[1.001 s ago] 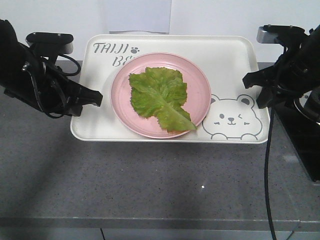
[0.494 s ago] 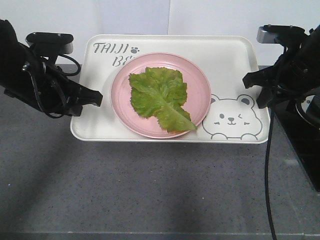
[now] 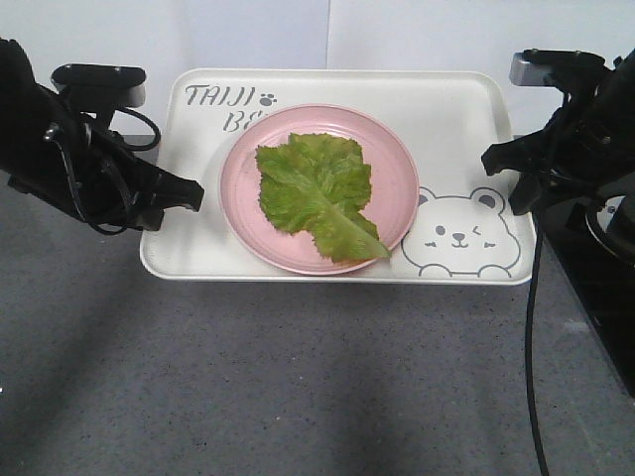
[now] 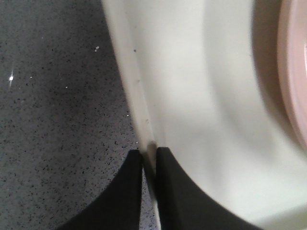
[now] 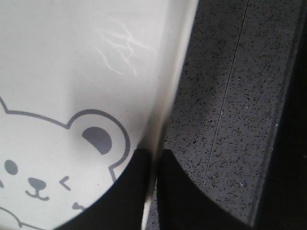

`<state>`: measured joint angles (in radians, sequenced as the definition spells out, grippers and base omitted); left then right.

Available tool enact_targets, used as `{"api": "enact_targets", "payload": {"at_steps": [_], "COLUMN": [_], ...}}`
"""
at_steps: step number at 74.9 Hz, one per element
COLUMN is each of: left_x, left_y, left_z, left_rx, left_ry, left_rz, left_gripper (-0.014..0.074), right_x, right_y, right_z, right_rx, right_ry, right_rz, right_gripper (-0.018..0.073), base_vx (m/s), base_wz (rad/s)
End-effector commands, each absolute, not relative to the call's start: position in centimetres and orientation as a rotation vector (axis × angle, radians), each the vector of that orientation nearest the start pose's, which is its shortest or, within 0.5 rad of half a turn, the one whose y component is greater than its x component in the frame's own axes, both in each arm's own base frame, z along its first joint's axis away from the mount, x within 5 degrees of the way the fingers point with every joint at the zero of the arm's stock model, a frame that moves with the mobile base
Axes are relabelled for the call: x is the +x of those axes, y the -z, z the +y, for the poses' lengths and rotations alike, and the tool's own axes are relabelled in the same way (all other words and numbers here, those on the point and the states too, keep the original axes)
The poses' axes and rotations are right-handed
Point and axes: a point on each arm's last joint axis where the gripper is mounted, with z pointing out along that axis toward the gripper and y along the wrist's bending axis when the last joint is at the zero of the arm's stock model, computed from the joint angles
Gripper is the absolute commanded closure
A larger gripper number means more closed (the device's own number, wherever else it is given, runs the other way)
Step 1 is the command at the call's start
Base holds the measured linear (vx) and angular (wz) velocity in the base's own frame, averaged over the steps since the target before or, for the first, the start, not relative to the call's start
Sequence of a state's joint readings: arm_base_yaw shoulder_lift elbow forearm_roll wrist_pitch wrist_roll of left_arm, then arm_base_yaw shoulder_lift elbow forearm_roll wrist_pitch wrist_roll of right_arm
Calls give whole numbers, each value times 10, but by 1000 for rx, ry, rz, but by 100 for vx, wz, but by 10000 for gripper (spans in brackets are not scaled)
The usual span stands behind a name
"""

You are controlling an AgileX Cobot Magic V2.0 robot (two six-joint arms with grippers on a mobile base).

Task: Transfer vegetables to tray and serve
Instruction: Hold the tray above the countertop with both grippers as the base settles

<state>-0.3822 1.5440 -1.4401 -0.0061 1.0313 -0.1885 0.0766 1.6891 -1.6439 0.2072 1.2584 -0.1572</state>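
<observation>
The green lettuce leaf (image 3: 317, 193) lies on a round pink plate (image 3: 397, 169) in the middle of the cream tray (image 3: 456, 109) with the bear drawing and "TAIJI" lettering. My left gripper (image 3: 193, 193) is shut on the tray's left rim; in the left wrist view the gripper (image 4: 149, 153) pinches the rim (image 4: 136, 96), one finger inside and one outside. My right gripper (image 3: 496, 159) is shut on the tray's right rim; in the right wrist view it (image 5: 154, 155) clamps the rim beside the bear's ear (image 5: 98, 139). The plate's edge (image 4: 295, 72) shows at the right of the left wrist view.
A grey speckled counter (image 3: 298, 377) lies under and in front of the tray. A white wall (image 3: 427, 30) stands behind it. A black structure (image 3: 600, 297) stands at the right, close to my right arm. A thin seam (image 5: 225, 96) runs through the counter right of the tray.
The counter's front edge has slid out of the bottom of the view and the wall seam behind has shifted left. The tray, leaf and both grippers keep their places in the frame.
</observation>
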Motion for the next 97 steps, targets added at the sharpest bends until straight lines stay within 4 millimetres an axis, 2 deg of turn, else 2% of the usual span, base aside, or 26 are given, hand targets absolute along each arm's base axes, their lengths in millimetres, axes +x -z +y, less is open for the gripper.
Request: {"api": "enact_targets", "payload": {"at_steps": [1,97], "left_x": [297,297], "left_y": [-374,-374], "left_z": [-133,-133], "left_rx": [264,264], "left_ry": [352,352], "left_rz": [2464,2464], "left_gripper": [602,602], "right_x": [341,341], "right_y": [-375,-375], "right_z": [56,56], "right_rx": [-310,-310], "right_ry": [-383,-383], "right_rz": [2625,2626], "right_gripper": [565,565], "base_vx": [5,2], "base_wz": [-2,0]}}
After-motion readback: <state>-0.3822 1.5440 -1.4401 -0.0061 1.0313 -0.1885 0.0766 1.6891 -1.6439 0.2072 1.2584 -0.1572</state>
